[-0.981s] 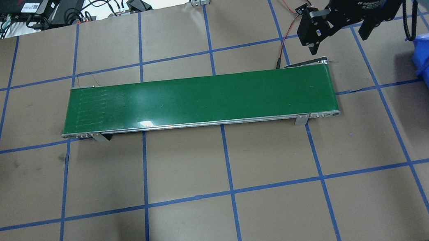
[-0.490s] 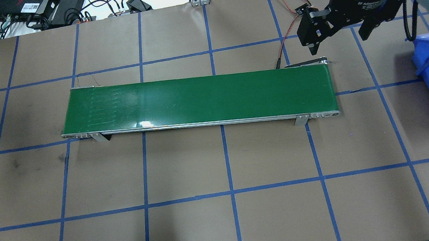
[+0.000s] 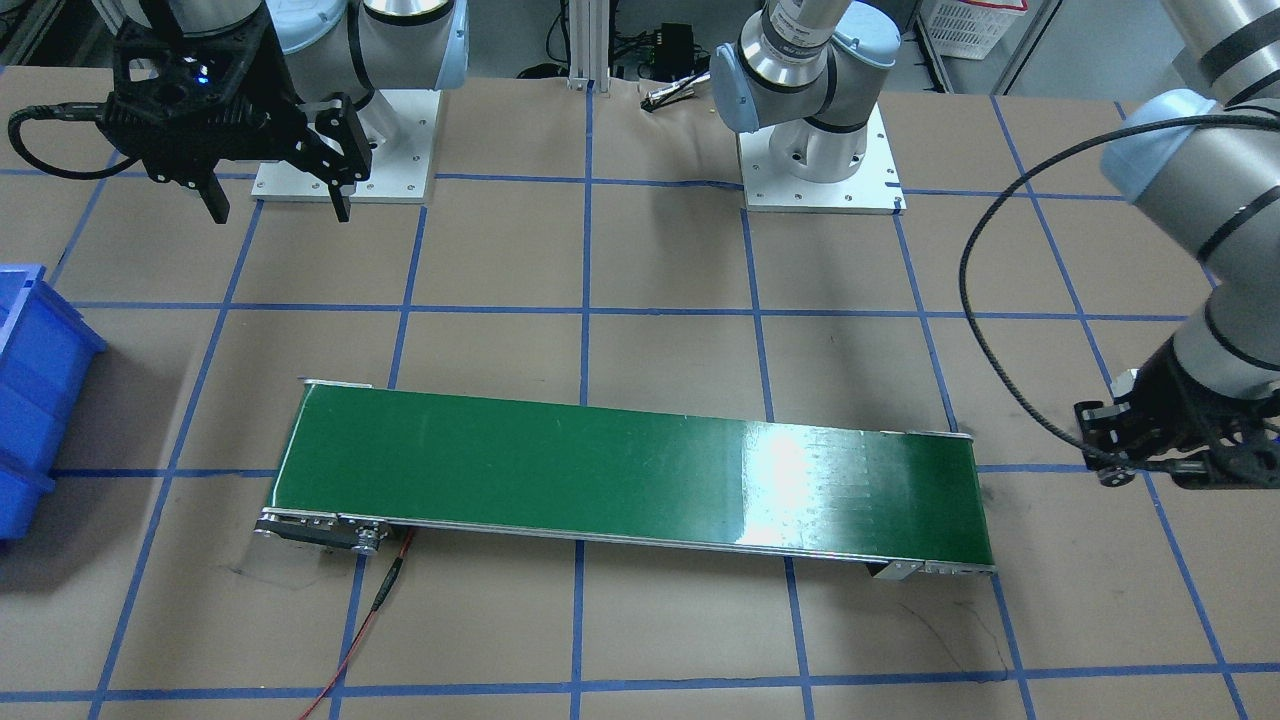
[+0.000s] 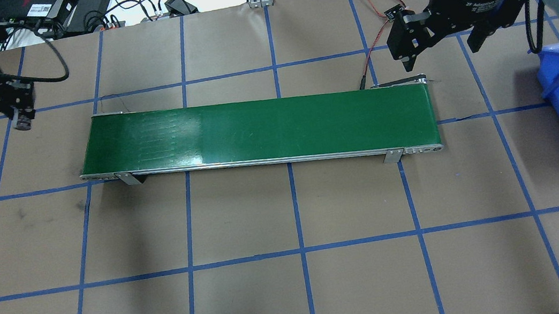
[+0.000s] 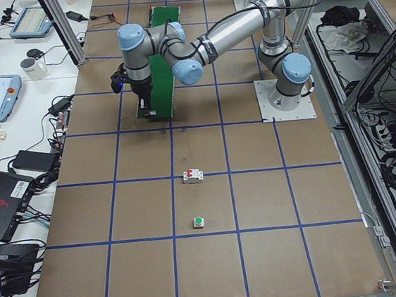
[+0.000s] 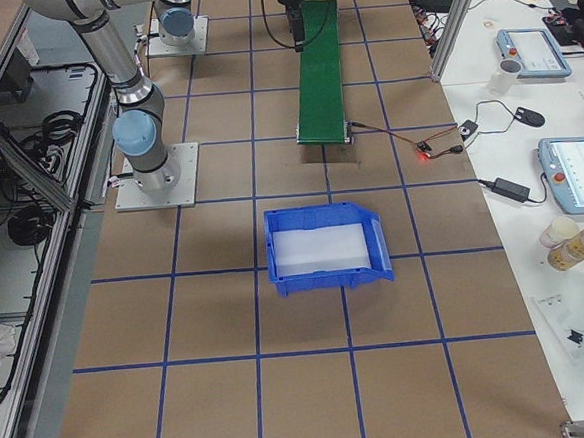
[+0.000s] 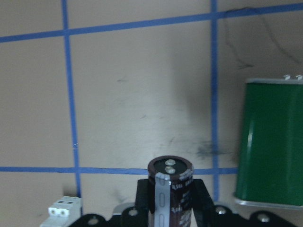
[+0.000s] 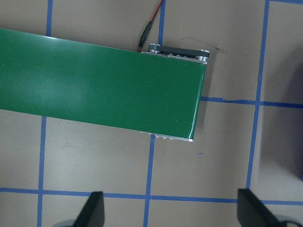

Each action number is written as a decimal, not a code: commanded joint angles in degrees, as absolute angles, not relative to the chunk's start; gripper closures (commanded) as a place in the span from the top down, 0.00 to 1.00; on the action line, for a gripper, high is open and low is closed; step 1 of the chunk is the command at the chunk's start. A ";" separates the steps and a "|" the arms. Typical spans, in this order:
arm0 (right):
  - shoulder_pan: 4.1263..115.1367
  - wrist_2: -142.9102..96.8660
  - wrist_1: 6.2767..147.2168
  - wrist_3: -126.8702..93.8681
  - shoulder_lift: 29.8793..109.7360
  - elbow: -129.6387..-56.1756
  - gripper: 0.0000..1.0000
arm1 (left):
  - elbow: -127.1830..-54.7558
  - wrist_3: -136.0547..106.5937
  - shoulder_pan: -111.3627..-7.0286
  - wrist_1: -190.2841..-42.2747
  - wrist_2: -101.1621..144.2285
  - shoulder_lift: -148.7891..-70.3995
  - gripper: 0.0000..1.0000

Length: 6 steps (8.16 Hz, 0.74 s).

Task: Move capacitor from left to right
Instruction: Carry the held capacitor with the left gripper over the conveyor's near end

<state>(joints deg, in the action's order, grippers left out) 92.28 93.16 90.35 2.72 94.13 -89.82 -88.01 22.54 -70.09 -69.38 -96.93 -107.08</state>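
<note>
Bright, even light is coming down from overhead onto my counter [image 4: 255, 300], throwing only soft, faint shadows beside the blue bin [image 3: 30, 420] and under my arms. The green belt [image 4: 307, 121] is glaring white in a patch near its left end. In my left wrist view the capacitor [image 7: 171, 184] in my left pincer [image 7: 170, 201] is looking soft and grainy. The fingertips [image 8: 93, 213] of my right pincer [image 8: 173, 213] are showing as dark blurs at the frame's bottom.
</note>
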 commanded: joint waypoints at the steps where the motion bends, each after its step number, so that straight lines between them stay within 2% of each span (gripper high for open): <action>1: 92.29 93.16 90.35 2.72 94.13 -89.82 1.00 | -87.98 13.20 -77.51 -69.43 -93.26 -108.36 0.00; 6: 92.29 93.25 90.26 2.72 94.13 -89.82 1.00 | -87.98 10.90 -80.24 -69.43 -91.84 -111.70 0.00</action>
